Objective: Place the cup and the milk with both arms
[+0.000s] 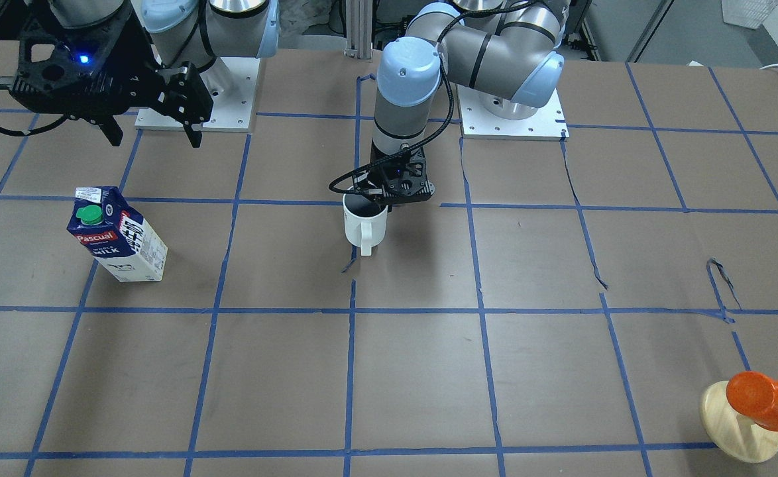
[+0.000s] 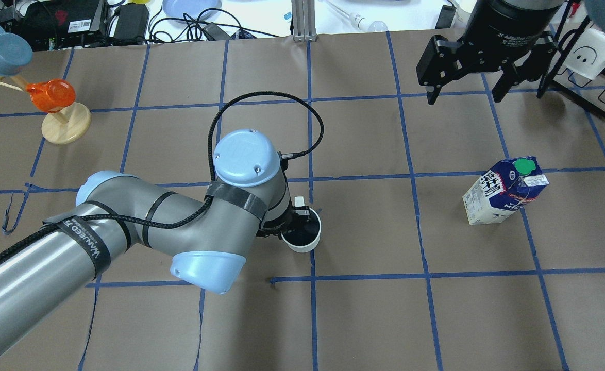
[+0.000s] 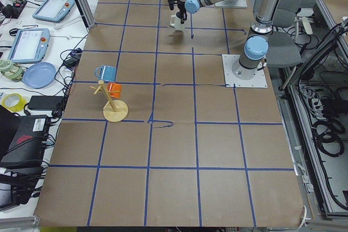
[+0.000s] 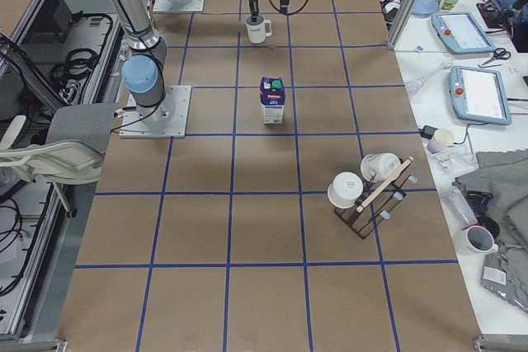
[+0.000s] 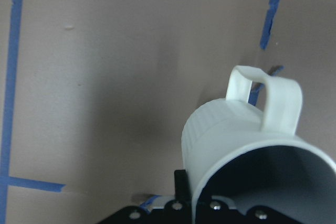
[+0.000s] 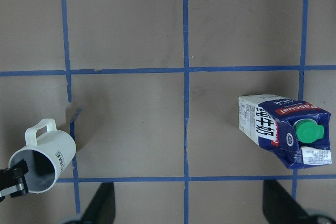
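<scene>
The white cup [image 1: 364, 225] stands upright near the table's middle, its handle pointing away from the robot. My left gripper [image 1: 381, 203] comes down from above and is shut on the cup's rim [image 2: 302, 236], on the cup's left side. I cannot tell whether the cup touches the table. The left wrist view shows the cup [image 5: 247, 145] close up. The milk [image 1: 118, 233] stands upright on the robot's right [image 2: 506, 191], apart from both grippers. My right gripper [image 2: 465, 96] hangs open and empty, high above the table beyond the milk. Its wrist view shows the milk [image 6: 283, 129] and the cup [image 6: 46, 153].
A wooden mug tree [image 2: 65, 123] with an orange cup [image 1: 763, 397] and a blue cup [image 2: 3, 51] stands at the far left corner. A black rack with white mugs [image 4: 371, 191] stands on the right side. Blue tape lines grid the brown table [image 1: 429, 371].
</scene>
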Robot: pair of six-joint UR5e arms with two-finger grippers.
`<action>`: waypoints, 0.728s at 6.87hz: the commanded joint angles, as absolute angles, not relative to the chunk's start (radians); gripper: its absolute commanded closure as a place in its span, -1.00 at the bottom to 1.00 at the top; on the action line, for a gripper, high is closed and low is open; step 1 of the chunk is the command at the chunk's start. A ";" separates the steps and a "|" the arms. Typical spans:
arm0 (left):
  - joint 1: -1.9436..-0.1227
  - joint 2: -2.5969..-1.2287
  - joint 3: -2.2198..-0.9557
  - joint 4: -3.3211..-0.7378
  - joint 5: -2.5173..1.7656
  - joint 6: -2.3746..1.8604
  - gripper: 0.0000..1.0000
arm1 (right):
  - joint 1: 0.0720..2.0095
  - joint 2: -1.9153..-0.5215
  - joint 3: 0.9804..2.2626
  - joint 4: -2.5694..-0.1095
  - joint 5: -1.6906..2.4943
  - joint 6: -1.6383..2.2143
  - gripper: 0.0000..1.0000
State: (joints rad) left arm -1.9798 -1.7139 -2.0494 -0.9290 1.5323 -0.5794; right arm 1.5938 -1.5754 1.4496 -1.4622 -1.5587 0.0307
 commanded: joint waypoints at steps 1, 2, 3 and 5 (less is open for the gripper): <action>-2.002 -1.770 -2.048 -0.864 1.532 -0.578 1.00 | 1.594 -1.575 1.450 -1.462 -1.565 0.031 -1.00; -2.002 -1.775 -2.048 -0.864 1.534 -0.562 1.00 | 1.592 -1.575 1.451 -1.462 -1.566 0.031 -1.00; -1.999 -1.772 -2.045 -0.858 1.539 -0.505 0.43 | 1.591 -1.575 1.453 -1.462 -1.566 0.028 -1.00; -1.983 -1.743 -2.025 -0.861 1.542 -0.433 -0.85 | 1.580 -1.572 1.462 -1.463 -1.565 0.014 -1.00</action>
State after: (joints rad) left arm -1.9904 -1.7550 -2.0362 -0.8601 1.5387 -0.4777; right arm 1.5862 -1.5739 1.4568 -1.4629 -1.5658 0.0211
